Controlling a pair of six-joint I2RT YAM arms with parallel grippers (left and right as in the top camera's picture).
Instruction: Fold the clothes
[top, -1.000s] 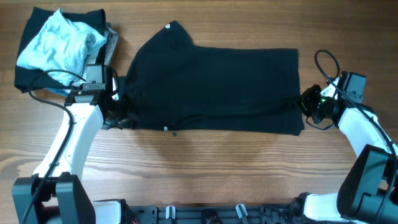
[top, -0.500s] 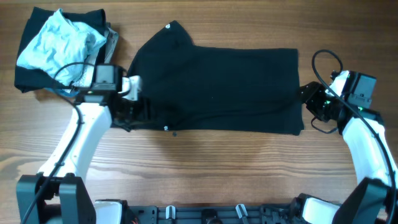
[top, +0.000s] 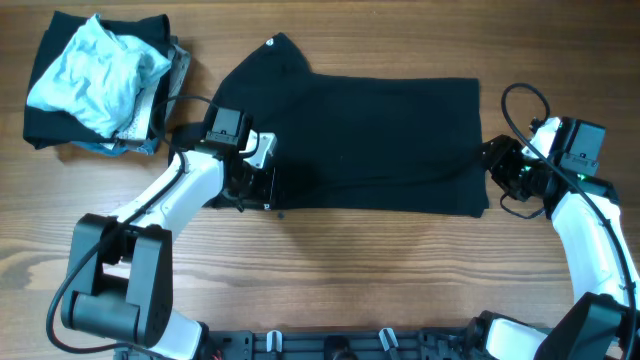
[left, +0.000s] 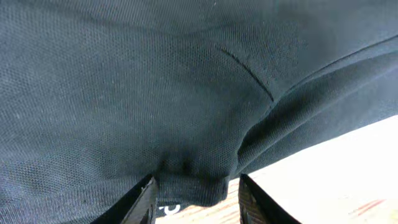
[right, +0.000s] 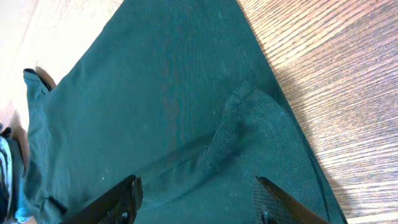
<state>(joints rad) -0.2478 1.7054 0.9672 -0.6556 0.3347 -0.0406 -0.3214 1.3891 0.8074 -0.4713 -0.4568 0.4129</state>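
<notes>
The black T-shirt lies flat across the middle of the table as a wide rectangle, one sleeve pointing to the back left. My left gripper is low over its front left corner. In the left wrist view the left gripper has its jaws apart around a bunched hem of the black T-shirt, with a gap at the right finger. My right gripper hovers at the shirt's right edge. In the right wrist view the right gripper is open over flat fabric, holding nothing.
A pile of other clothes sits at the back left corner: a crumpled pale blue garment on a black one, with grey fabric at its right side. Bare wooden table runs along the front.
My left arm has swung right from the shirt's left edge onto its front left corner, and its jaws have narrowed. My right gripper has opened, let go of the shirt's right edge and backed off slightly.
</notes>
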